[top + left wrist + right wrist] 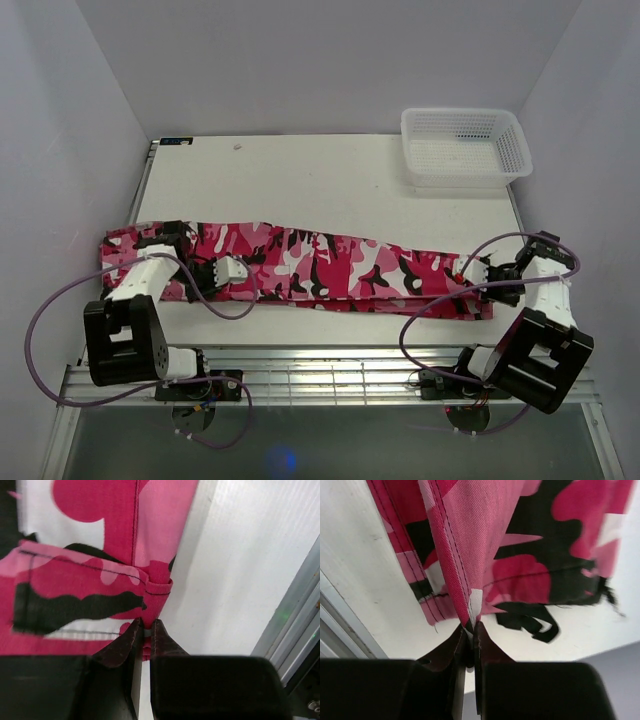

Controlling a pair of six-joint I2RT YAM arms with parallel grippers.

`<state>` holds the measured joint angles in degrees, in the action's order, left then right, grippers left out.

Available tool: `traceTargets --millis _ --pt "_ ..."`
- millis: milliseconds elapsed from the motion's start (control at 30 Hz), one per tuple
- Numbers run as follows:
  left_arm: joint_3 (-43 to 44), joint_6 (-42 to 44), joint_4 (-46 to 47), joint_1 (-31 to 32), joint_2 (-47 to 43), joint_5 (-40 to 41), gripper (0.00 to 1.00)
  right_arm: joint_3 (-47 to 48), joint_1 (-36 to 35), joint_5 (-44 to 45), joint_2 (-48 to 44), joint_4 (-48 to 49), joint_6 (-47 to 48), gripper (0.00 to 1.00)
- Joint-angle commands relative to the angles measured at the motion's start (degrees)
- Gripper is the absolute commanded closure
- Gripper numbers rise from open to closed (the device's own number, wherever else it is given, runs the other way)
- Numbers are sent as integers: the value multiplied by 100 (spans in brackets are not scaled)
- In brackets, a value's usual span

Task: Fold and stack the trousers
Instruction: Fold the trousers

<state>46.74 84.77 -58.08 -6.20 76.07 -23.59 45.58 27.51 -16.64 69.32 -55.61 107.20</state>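
Pink, black and white camouflage trousers (320, 262) lie stretched left to right across the near part of the table, folded lengthwise. My left gripper (236, 270) is shut on their near edge, well in from the left end; in the left wrist view its tips (146, 626) pinch the pink cloth (90, 555) by a stitched flap. My right gripper (472, 272) is shut on the leg end; in the right wrist view its tips (470, 628) pinch a seam of the cloth (485, 540), which is lifted into a ridge above the frayed black hem.
A white mesh basket (464, 146) stands at the back right corner of the white table (300, 180). A metal rail (330, 375) runs along the near edge by both arm bases. Purple cables loop beside each arm.
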Motion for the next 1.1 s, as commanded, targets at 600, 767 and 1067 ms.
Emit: traceTargets --millis 600,767,1067 --pt "2048 -1146 -1126 -145 74 -1497 2 2796 159 -1024 1118 -1257 -1613 6" --pt "2006 -2759 -135 -136 381 -1622 2 3457 -8 -1289 2093 -1540 -2920 18" --pt "1725 -4398 1044 -127 1471 -1270 3 3396 -737 -746 3254 -521 -4382 37"
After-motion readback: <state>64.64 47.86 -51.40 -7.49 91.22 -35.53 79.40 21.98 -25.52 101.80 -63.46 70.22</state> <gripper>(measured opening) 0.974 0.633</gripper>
